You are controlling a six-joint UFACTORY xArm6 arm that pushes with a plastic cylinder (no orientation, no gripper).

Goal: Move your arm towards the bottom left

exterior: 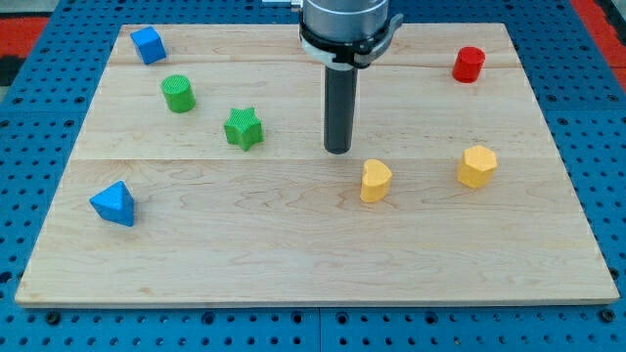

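My tip (338, 151) stands on the wooden board (293, 244) near its middle, at the end of the dark rod. A yellow heart block (376, 181) lies just right of and below the tip, apart from it. A green star (243, 128) lies to the tip's left. A blue triangular block (113, 203) sits at the board's lower left.
A green cylinder (178, 93) and a blue cube (148, 45) lie at the upper left. A red cylinder (469, 64) sits at the upper right, a yellow hexagon (476, 166) at the right. The red block seen earlier at the top is hidden behind the arm.
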